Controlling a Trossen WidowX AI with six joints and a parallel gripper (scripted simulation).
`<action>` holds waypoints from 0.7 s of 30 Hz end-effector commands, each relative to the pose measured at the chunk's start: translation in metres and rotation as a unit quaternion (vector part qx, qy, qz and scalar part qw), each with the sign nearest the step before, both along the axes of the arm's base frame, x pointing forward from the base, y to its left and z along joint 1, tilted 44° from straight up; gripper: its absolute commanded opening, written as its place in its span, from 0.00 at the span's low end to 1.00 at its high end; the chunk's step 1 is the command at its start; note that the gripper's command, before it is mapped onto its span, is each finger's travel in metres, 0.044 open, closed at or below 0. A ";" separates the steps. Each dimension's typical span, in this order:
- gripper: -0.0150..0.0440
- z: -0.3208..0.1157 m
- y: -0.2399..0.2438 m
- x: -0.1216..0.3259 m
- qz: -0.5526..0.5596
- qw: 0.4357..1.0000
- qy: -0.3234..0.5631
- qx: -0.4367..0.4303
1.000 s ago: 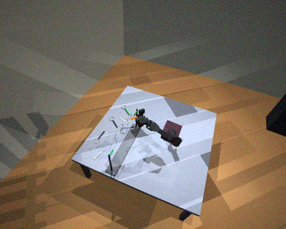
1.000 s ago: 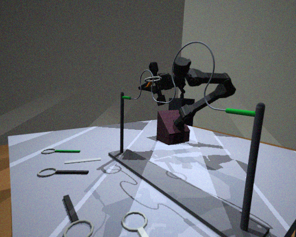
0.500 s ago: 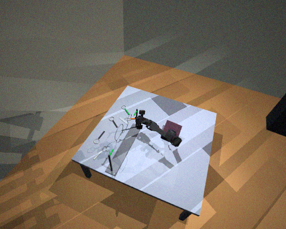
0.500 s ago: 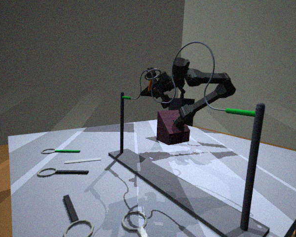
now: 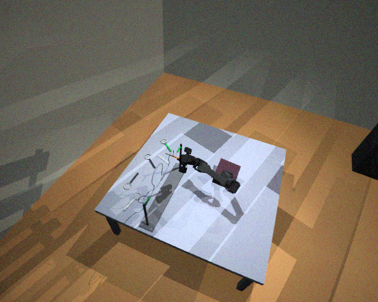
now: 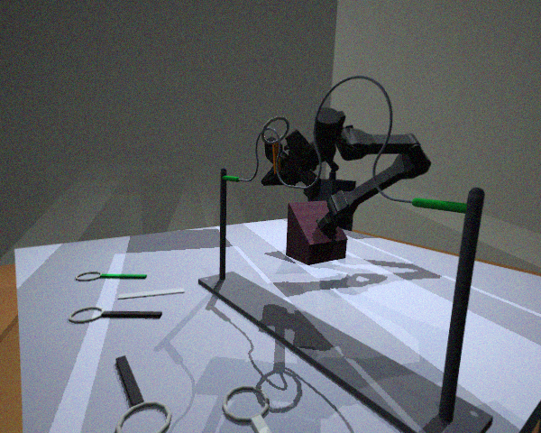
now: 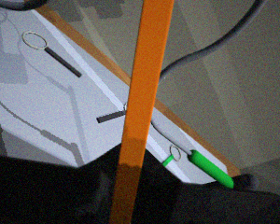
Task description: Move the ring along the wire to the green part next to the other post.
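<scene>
My gripper (image 5: 179, 158) (image 6: 276, 169) (image 7: 131, 147) is shut on the orange handle (image 5: 175, 157) (image 6: 275, 156) (image 7: 147, 70). The handle points up to the ring (image 6: 276, 117), which stands around the wire's small first hump beside the far post (image 5: 181, 148) (image 6: 223, 224). The wire (image 6: 390, 112) (image 7: 210, 48) appears to pass through the ring; whether they touch I cannot tell. The ring is out of the wrist view. The far green part (image 5: 178, 149) (image 6: 231, 178) (image 7: 212, 169) is to one side of the ring. The other green part (image 5: 147, 200) (image 6: 438, 205) is at the near post (image 5: 145, 214) (image 6: 459, 302).
The wire dips after the first hump, then rises in a tall loop towards the near post. Loose rings with green (image 6: 123, 276), black (image 6: 131, 314) and white (image 6: 261, 424) handles lie on the table. A maroon block (image 5: 230, 163) (image 6: 296, 237) stands by the arm's base.
</scene>
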State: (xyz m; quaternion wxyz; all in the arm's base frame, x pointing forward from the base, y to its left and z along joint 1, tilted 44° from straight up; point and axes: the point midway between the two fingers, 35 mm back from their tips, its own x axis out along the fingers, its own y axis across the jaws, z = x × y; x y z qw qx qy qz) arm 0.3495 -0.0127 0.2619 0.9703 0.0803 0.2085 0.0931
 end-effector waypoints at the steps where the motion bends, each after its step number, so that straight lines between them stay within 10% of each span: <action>1: 0.00 0.000 0.009 -0.001 0.005 0.998 0.003 0.055; 21: 0.00 0.018 0.041 -0.003 0.023 0.955 0.008 0.295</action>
